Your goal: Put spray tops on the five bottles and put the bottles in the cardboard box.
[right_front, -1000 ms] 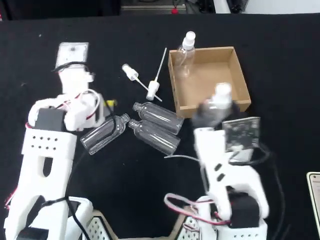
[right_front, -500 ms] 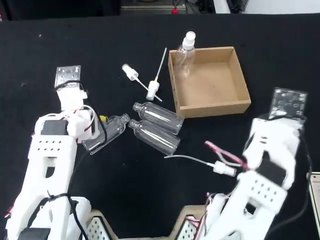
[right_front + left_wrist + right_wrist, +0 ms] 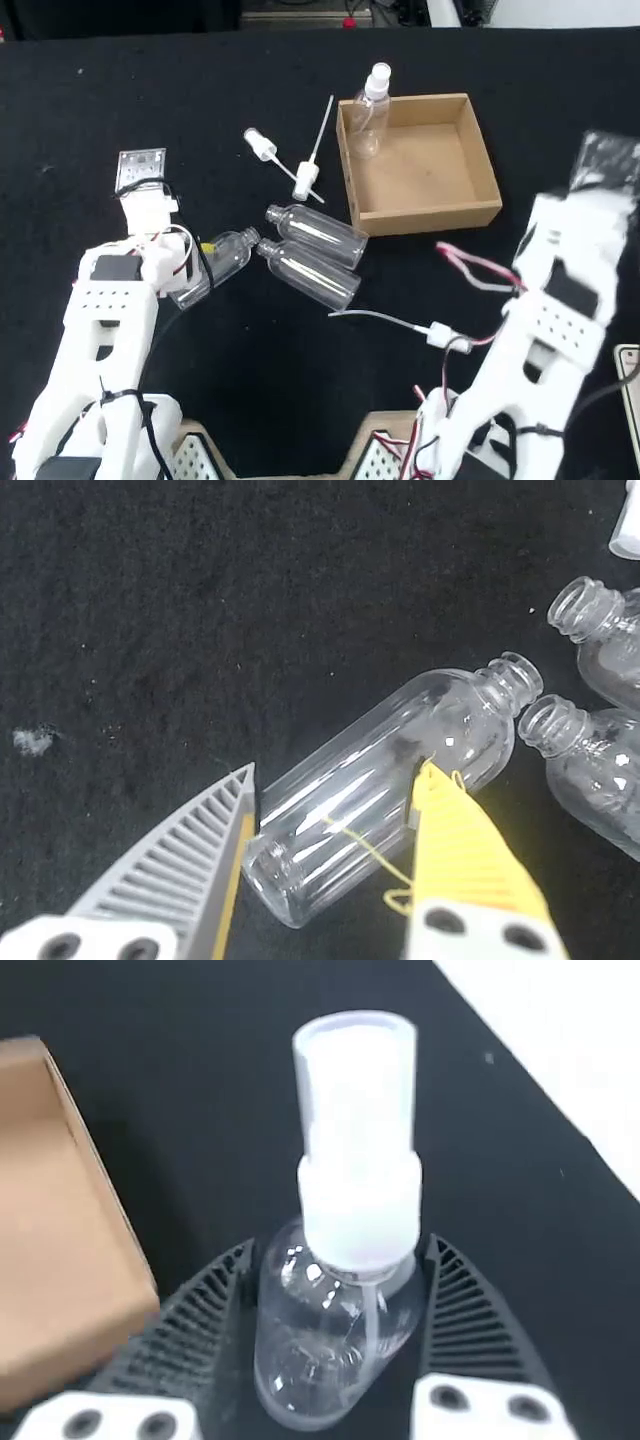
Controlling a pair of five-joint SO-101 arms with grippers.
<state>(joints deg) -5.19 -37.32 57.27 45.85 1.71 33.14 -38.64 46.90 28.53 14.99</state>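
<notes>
Three clear open bottles lie left of the cardboard box (image 3: 478, 150): one (image 3: 228, 252), one (image 3: 318, 229) and one (image 3: 308, 273). My left gripper (image 3: 192, 277) is open and straddles the leftmost bottle (image 3: 380, 780), one finger on each side of it. A capped bottle (image 3: 371, 108) stands in the box's far left corner. Loose spray tops lie at the back (image 3: 261, 146), beside it (image 3: 307, 177) and at the front (image 3: 440, 334). My right gripper (image 3: 340, 1250) is shut on a bottle with a spray top (image 3: 352, 1210), right of the box edge (image 3: 50, 1220).
The right arm (image 3: 560, 290) rises at the table's right side, to the right of the box. A long dip tube (image 3: 380, 319) trails from the front spray top. Black cloth covers the table, with open room ahead of the box and at the far left.
The right arm swung from in front of the box to the far right, carrying another capped bottle. The left gripper came down and now straddles the leftmost bottle.
</notes>
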